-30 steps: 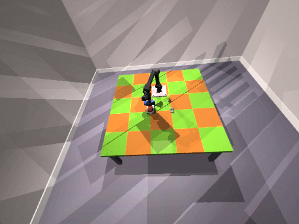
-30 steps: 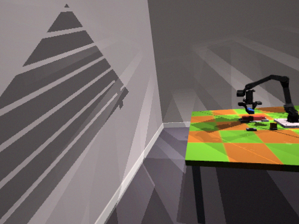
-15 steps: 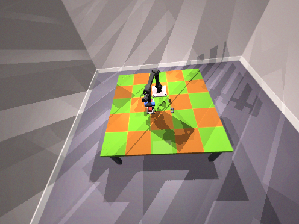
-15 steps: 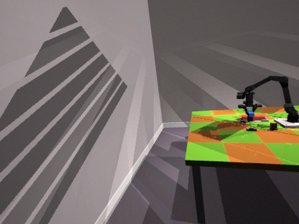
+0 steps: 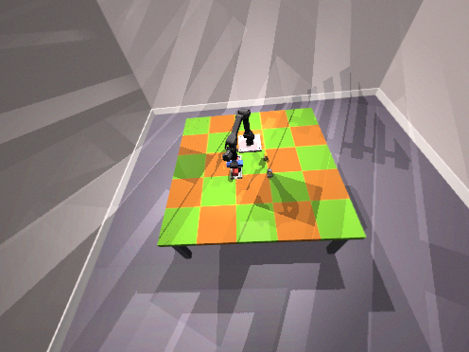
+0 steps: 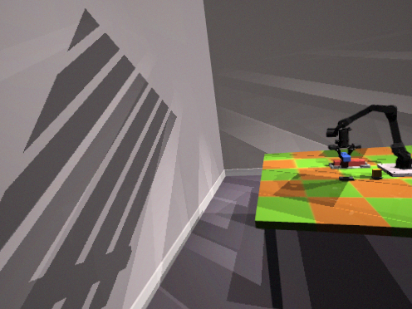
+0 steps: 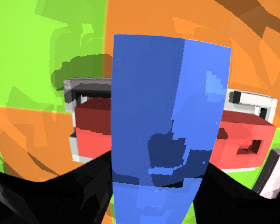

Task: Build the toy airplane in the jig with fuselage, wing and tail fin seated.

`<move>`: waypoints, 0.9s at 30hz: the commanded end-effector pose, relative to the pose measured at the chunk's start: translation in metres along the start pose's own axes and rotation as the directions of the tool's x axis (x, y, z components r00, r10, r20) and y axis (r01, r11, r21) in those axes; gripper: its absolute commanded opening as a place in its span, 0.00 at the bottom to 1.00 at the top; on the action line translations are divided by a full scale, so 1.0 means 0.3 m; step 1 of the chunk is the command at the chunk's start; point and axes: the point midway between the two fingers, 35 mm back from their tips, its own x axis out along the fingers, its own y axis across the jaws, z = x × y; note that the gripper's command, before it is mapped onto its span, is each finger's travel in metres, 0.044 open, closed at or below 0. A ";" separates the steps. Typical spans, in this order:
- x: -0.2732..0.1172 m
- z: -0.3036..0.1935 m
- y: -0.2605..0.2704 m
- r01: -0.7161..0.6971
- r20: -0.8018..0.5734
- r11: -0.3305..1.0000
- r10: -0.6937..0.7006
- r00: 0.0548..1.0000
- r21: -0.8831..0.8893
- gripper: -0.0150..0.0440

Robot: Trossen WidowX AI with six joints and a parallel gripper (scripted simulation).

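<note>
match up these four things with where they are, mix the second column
1. blue wing
2. red fuselage
3. gripper
4. checkered table

A. shut on the blue wing
B. under the jig
C. between the gripper's fingers
D. in the jig, beneath the blue wing

1-C, 2-D, 3-A, 4-B

Sides as in top view. On desk [image 5: 257, 231] [image 6: 286, 219] [image 7: 30, 50], base plate [image 5: 256, 149] [image 6: 386, 169] [image 7: 270, 175] nearer far edge than near edge. Jig [image 5: 240, 176] [image 6: 366, 166] [image 7: 87, 81] toward near edge from it, slightly left. Fuselage [image 5: 235, 172] [image 6: 358, 161] [image 7: 92, 127] in jig; wing [image 5: 240, 164] [image 6: 345, 157] [image 7: 145, 100] crosswise over fuselage. Block [image 5: 266, 158] [image 6: 376, 174] and low piece [image 5: 269, 173] [image 6: 346, 179] toward right edge from jig, apart, low piece closer to near edge.
</note>
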 end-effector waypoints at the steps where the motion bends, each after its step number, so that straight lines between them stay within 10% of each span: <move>1: -0.001 0.000 0.001 0.000 0.000 1.000 0.000 1.000 0.000 0.38; 15: -0.001 0.000 0.001 0.000 0.000 1.000 0.000 1.000 0.000 1.00; 27: -0.255 0.003 0.004 -0.003 -0.002 1.000 0.003 1.000 0.005 1.00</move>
